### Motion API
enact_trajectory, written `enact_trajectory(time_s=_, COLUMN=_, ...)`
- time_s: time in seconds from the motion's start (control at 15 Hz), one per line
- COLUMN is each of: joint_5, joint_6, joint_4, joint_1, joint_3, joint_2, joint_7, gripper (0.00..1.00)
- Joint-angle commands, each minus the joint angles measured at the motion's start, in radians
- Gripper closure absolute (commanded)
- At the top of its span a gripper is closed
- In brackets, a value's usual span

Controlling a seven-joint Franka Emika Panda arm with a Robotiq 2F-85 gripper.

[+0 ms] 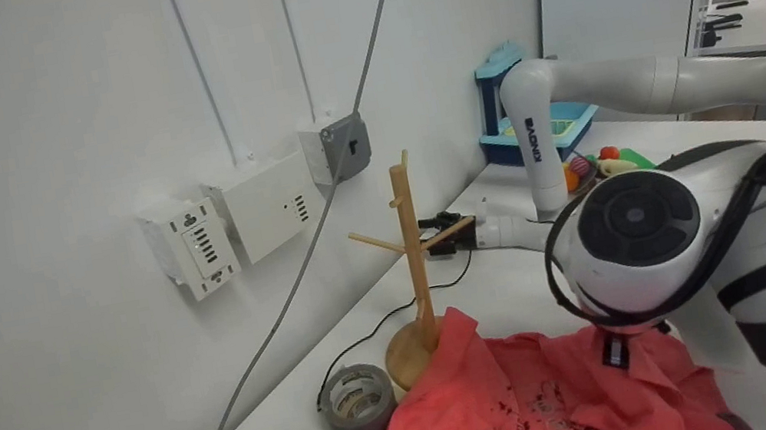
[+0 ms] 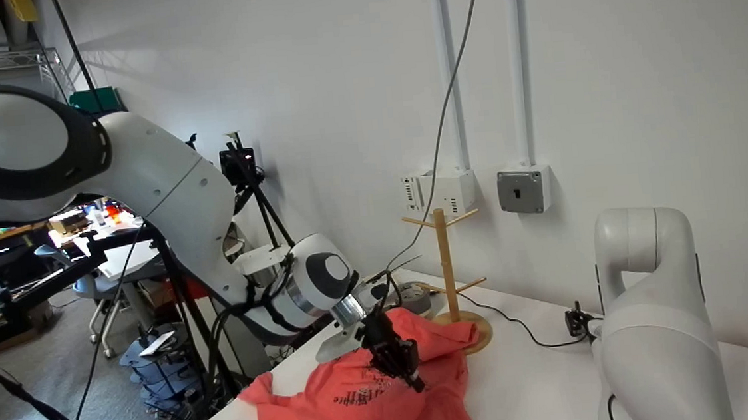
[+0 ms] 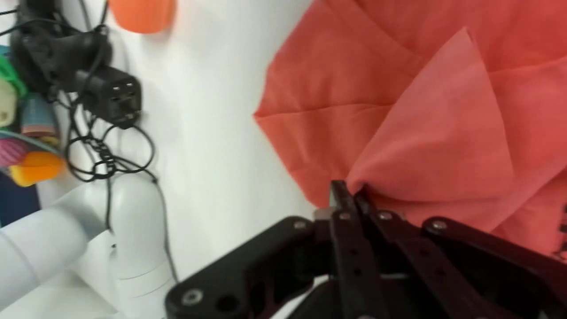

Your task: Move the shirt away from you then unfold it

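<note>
The hand (image 3: 351, 192) is clamped on a fold of the shirt (image 2: 370, 417), which lies near one edge of the counter (image 2: 528, 391). Unfolding looks partway, folds remaining; whether the move away is done cannot be told.

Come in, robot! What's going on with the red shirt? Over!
Gripper shut on a pinch of shirt. Cloth rumpled on the table, not unfolded yet. Wooden stand might get in the way: shirt overlaps its base. Over.
</note>
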Motion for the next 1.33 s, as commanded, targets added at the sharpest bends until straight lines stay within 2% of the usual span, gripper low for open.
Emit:
enact_trajectory(time_s=0.0, joint_5=-0.221, joint_6=-0.043, joint_4=0.023, joint_1=0.084, joint_3=-0.131, joint_2=0.003, joint_7=0.144, gripper=0.99)
enact_trajectory(time_s=0.4, joint_5=-0.535, joint_6=-0.044, joint_4=0.083, joint_1=0.169, joint_3=-0.305, joint_2=0.073, joint_7=0.465, gripper=0.99)
enact_trajectory(time_s=0.47, joint_5=-0.662, joint_6=-0.120, joint_4=0.105, joint_1=0.064, joint_3=-0.194, joint_2=0.030, joint_7=0.562, gripper=0.99)
enact_trajectory(time_s=0.53, joint_5=-0.725, joint_6=-0.162, joint_4=0.115, joint_1=0.046, joint_3=-0.174, joint_2=0.026, joint_7=0.625, gripper=0.99)
enact_trajectory(time_s=0.8, joint_5=-0.963, joint_6=-0.441, joint_4=0.147, joint_1=-0.136, joint_3=0.050, joint_2=-0.004, joint_7=0.871, gripper=0.99)
enact_trajectory(time_s=1.0, joint_5=-1.051, joint_6=-0.621, joint_4=0.161, joint_1=-0.293, joint_3=0.226, joint_2=-0.006, joint_7=0.968, gripper=0.99)
enact_trajectory(time_s=1.27, joint_5=-1.078, joint_6=-0.728, joint_4=0.183, joint_1=-0.438, joint_3=0.369, joint_2=0.006, joint_7=1.042, gripper=0.99)
